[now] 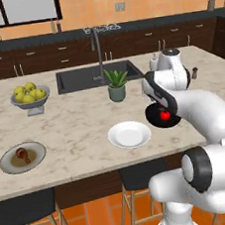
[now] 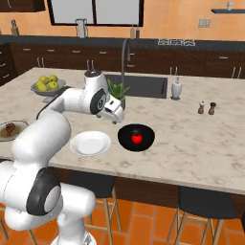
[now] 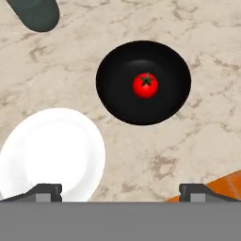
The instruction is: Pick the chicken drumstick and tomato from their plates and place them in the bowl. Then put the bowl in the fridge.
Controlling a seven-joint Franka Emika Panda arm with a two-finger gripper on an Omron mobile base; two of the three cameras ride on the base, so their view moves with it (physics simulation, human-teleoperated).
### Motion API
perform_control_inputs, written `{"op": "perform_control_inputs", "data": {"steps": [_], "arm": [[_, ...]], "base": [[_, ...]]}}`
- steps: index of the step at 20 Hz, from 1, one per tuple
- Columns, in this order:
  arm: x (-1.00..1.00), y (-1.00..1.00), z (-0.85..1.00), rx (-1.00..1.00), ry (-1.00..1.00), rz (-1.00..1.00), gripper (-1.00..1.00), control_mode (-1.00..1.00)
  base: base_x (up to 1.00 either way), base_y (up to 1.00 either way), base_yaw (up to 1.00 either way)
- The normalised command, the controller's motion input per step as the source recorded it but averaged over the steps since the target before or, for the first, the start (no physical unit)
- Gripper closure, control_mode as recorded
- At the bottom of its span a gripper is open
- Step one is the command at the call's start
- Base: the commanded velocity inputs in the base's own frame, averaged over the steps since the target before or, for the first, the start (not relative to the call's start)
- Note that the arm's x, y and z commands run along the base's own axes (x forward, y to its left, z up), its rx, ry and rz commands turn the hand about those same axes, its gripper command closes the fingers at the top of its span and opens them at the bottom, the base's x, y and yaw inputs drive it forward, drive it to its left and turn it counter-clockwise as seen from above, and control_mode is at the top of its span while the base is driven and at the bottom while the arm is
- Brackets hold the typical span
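Even, bright rendered light, soft low-resolution edges, faint shadows, mild gloss on the white plate

Black bowl – near half hidden behind arm in left base view. White plate – cut by lower edge in hand view. Plant pot – cropped at top edge. Gripper – finger spread wide.

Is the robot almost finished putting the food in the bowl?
About halfway with the food. The tomato already sits in the black bowl, and the white plate is bare. The gripper is open, holding nothing, above the counter. The drumstick is on its plate at the far end; it needs moving, then the bowl goes into the fridge.
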Motion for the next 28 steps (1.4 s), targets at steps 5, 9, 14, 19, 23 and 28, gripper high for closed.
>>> {"op": "perform_control_inputs", "data": {"steps": [5,9,14,19,23,28], "arm": [[-0.57,0.00,-0.13,-0.03,-0.47,0.03,-1.00,-1.00],[-0.01,0.00,-0.04,0.00,-0.07,0.00,-1.00,-1.00],[-0.23,0.14,0.00,0.00,-0.01,0.02,-1.00,1.00],[0.00,0.00,0.00,0.00,0.00,0.00,-1.00,1.00],[0.00,0.00,0.00,0.00,0.00,0.00,-1.00,1.00],[0.00,0.00,0.00,0.00,0.00,0.00,-1.00,1.00]], "base": [[0.00,0.00,0.00],[0.00,0.00,0.00],[-0.27,0.60,0.04],[-0.03,1.00,0.00],[0.12,1.00,0.00],[0.11,1.00,-0.04]]}}
